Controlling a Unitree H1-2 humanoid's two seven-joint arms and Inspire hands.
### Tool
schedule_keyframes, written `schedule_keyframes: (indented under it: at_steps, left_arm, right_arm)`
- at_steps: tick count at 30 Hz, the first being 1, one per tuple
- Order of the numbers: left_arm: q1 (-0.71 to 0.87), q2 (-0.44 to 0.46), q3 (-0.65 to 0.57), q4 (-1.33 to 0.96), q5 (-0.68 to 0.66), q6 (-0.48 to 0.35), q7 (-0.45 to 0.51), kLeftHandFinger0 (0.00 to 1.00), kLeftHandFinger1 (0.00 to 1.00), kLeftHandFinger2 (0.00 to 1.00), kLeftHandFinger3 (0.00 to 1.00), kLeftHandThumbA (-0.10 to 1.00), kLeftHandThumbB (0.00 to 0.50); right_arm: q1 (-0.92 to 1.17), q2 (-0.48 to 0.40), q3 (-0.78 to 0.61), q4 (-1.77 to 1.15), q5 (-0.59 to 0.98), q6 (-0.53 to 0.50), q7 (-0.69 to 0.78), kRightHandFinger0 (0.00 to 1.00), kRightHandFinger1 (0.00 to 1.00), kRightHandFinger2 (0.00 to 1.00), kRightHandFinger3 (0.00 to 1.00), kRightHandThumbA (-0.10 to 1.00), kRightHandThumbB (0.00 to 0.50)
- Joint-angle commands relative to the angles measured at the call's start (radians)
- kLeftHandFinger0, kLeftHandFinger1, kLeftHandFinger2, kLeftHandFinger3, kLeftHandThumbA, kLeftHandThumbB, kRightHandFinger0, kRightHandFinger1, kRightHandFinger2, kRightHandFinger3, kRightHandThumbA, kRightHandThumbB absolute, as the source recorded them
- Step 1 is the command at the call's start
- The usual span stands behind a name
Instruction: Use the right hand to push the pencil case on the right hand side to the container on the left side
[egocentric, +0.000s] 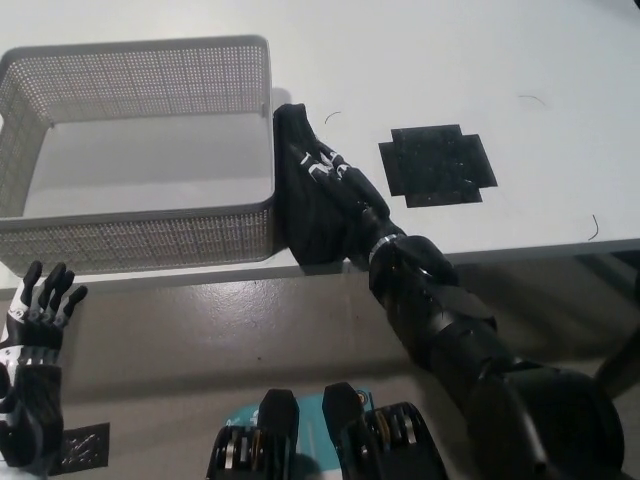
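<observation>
The black pencil case (305, 215) lies on the white table, pressed against the right wall of the grey mesh container (140, 235). My black right hand (345, 190) rests flat on the case's right side with its fingers spread, holding nothing. The case's near end reaches the table's front edge. The container is empty inside. My white left hand (40, 320) hangs at the lower left below the table edge, fingers apart and empty.
A black cross-shaped marker (437, 165) is on the table where the case lay. The white table (520, 60) stretches to the right and back. Its front edge (520, 248) runs across the middle of the view.
</observation>
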Motion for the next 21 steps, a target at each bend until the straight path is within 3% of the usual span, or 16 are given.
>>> schedule_keyframes:
  at_steps: [1,8,9,14,21]
  left_arm:
    - [-0.007,0.020,0.006,-0.034,0.000,-0.029,-0.015,1.00,1.00,1.00,1.00,1.00,0.389]
    - [-0.007,0.024,-0.003,-0.033,-0.005,-0.029,-0.014,1.00,1.00,1.00,1.00,1.00,0.389]
    - [-0.006,0.026,-0.002,-0.034,-0.004,-0.029,-0.012,1.00,1.00,1.00,1.00,1.00,0.391]
    - [-0.002,0.027,0.000,-0.032,-0.004,-0.029,-0.004,1.00,1.00,1.00,1.00,1.00,0.406]
    - [0.003,0.024,-0.016,-0.037,-0.009,-0.027,0.000,1.00,1.00,1.00,1.00,1.00,0.401]
  right_arm:
    - [-0.047,0.050,0.015,0.009,-0.016,0.034,0.005,1.00,1.00,1.00,1.00,1.00,0.404]
    - [-0.044,0.028,0.019,0.003,-0.020,0.003,-0.001,1.00,1.00,1.00,1.00,1.00,0.406]
    - [-0.045,0.016,0.017,-0.001,-0.020,-0.016,-0.007,1.00,1.00,1.00,1.00,1.00,0.384]
    - [-0.057,-0.058,0.003,-0.020,-0.010,-0.085,-0.016,1.00,1.00,1.00,1.00,1.00,0.371]
    - [-0.097,-0.176,-0.031,-0.063,0.023,-0.129,0.021,1.00,1.00,1.00,1.00,1.00,0.381]
